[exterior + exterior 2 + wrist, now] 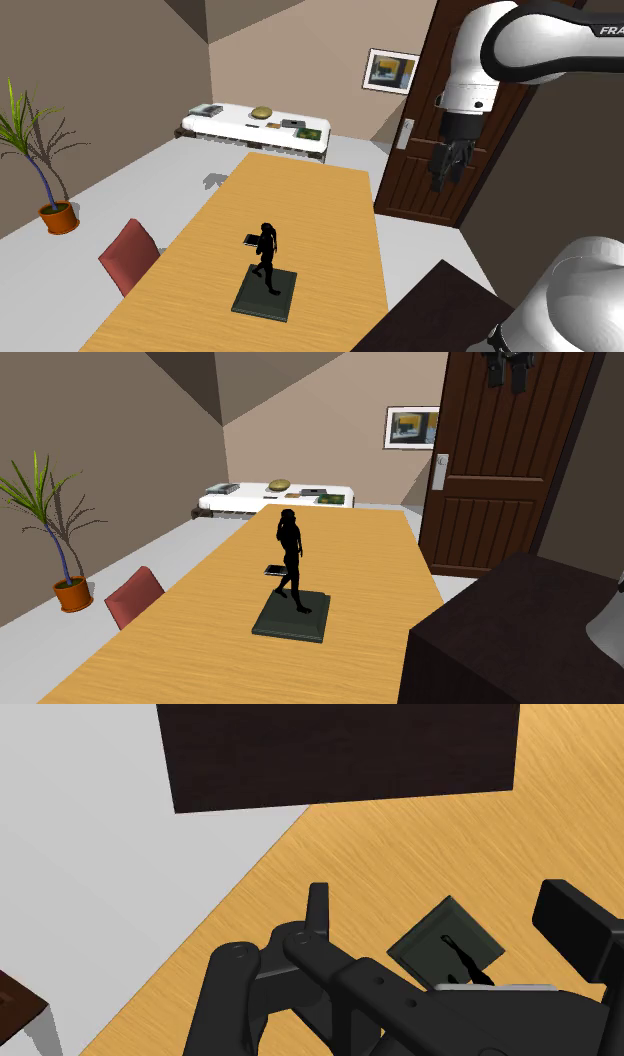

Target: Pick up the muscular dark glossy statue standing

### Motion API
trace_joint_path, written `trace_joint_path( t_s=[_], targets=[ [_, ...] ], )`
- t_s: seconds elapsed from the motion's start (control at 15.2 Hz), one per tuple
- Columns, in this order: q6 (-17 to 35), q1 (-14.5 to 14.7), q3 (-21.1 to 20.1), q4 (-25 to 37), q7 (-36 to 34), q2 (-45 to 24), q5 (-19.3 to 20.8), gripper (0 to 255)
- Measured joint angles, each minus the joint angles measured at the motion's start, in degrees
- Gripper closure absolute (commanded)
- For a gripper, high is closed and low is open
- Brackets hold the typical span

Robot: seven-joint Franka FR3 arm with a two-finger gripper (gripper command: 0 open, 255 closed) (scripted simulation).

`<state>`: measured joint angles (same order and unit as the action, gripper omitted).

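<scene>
The statue (266, 254) is a glossy black muscular figure standing upright on a dark square base (265, 294), near the middle of a long wooden table (300, 200). From the second exterior view, the statue (290, 557) strides on its base (293, 618). My black gripper (443, 176) hangs high in the air, well off the table's far right side, in front of a door. It also appears at the upper edge as the gripper (507, 372). Seen from the wrist, the gripper (440, 899) is open and holds nothing, and the statue (462, 966) stands far below on its base (440, 936).
A small dark flat object (273, 570) lies on the table beside the statue. A red chair (128, 255) stands at the table's left side. A brown door (500, 472), the dark stand (510, 637), a potted plant (45, 160) and a white low bench (255, 128) surround the table.
</scene>
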<state>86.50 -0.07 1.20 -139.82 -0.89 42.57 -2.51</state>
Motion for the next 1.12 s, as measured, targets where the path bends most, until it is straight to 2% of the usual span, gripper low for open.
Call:
trace_joint_path(
  t_s=[0.2, 0.59, 0.99, 1.12],
  targets=[
    [2.27, 0.34, -0.44, -0.32, -0.34, -1.66, -0.61, 0],
    [13.07, 2.23, -3.1, -1.34, -2.34, -9.77, -3.7, 0],
    [23.7, 3.97, -5.66, 1.27, -4.05, -21.05, -6.12, 0],
    [26.62, 4.4, -6.37, 3.85, -4.53, -25.84, -6.56, 0]
  ],
)
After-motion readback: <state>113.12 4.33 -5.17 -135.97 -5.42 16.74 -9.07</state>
